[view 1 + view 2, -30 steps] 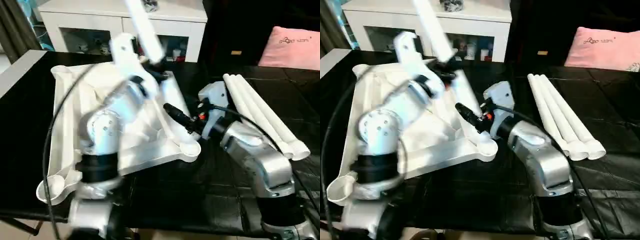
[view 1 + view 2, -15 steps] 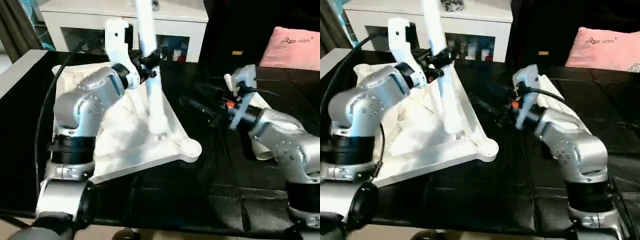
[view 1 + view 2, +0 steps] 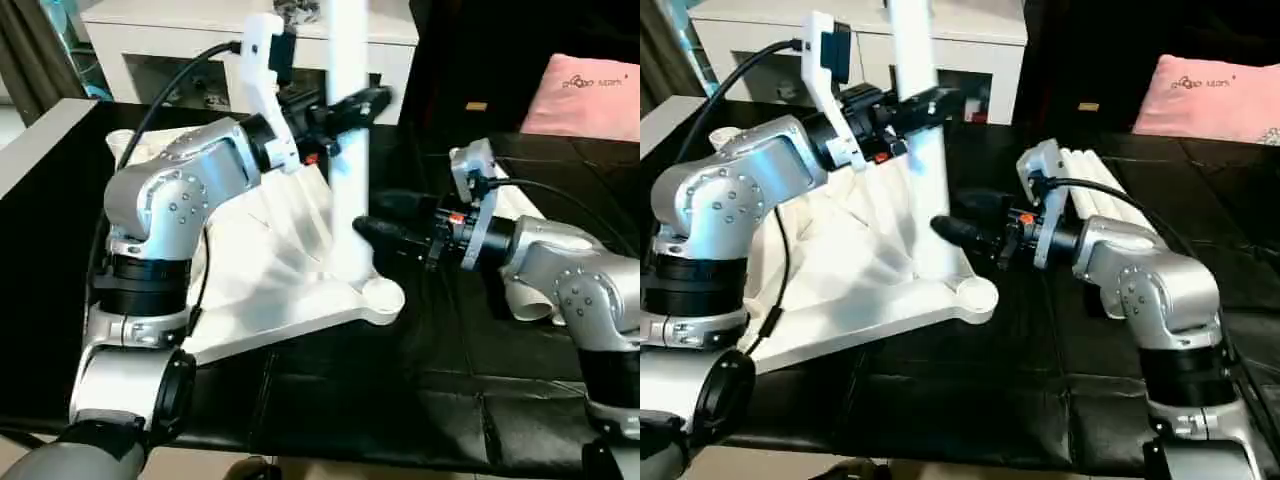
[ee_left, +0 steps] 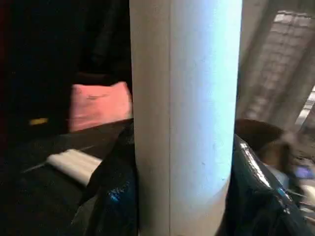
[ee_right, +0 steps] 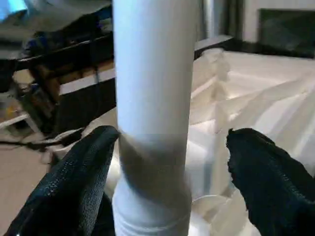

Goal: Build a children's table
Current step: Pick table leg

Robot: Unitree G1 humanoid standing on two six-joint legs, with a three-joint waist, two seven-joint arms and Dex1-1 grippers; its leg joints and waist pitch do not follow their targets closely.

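One leg (image 3: 347, 150) is held upright above the tabletop (image 3: 262, 290), between two grippers.
Left gripper (image 3: 345, 106) is clamped around the leg high up; half a second ago the leg leaned, now it is vertical, its foot clear of the tabletop's near right corner. Right gripper (image 3: 960, 225) has swung in from beside the spare legs (image 3: 1110, 200) and now sits at the leg's base, fingers (image 5: 74, 177) spread on either side, not touching. Tabletop lies underside-up on the black table (image 3: 400, 400).
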